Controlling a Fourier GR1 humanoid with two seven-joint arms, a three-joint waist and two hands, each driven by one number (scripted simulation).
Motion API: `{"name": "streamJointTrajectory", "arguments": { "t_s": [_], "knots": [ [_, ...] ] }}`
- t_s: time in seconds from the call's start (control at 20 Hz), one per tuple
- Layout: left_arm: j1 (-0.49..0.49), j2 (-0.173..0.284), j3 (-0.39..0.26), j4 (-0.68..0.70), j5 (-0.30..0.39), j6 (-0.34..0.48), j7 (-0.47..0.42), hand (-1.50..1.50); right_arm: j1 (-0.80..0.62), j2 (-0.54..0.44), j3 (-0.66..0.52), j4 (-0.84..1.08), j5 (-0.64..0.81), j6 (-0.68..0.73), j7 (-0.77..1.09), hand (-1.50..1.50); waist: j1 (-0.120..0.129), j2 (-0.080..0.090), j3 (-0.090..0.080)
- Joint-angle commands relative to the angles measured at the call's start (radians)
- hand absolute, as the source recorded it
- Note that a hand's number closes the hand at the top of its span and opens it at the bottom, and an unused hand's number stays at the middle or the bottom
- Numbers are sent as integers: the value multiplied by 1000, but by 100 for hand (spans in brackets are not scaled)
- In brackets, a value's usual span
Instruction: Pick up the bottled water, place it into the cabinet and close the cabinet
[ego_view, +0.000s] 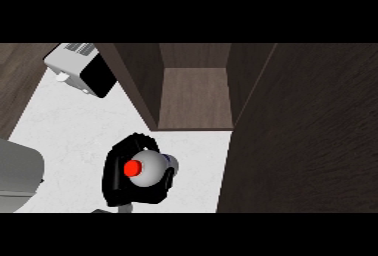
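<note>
I see the bottled water from above: a pale rounded body with a red cap. It is held over the white counter, just in front of the open cabinet. My left hand is shut on it, black fingers curled round its left and lower sides and leaving most of the body in view. The cabinet's brown shelf is bare and lies beyond the bottle, up and to the right. The cabinet door stands open, a dark wood panel filling the right side. My right hand does not show.
A white and black toaster stands at the back left of the counter. A grey rounded shape, which looks like an appliance, sits at the left edge. The cabinet's left wall rises beside the toaster.
</note>
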Motion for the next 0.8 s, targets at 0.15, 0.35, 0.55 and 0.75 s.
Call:
{"name": "streamJointTrajectory", "arguments": {
  "t_s": [0.15, 0.35, 0.55, 0.75],
  "knots": [
    [-170, -14, 47, -10, -54, 82, 181, 150, 7, -18, -2, -84, 67, 17, 58, -150, 0, 2, 0],
    [-260, -60, -34, 17, -105, 207, 194, 150, 32, -19, 28, -72, 90, 4, 28, -150, -2, 2, 0],
    [-418, -61, 78, 148, -106, 202, 209, 150, 40, -33, 14, -105, 68, -6, 45, -150, -7, 2, 0],
    [-478, -51, 93, 216, -113, 207, 239, 150, 53, -33, 2, -99, 62, 4, 6, -150, -6, 2, 0]
  ]
}}
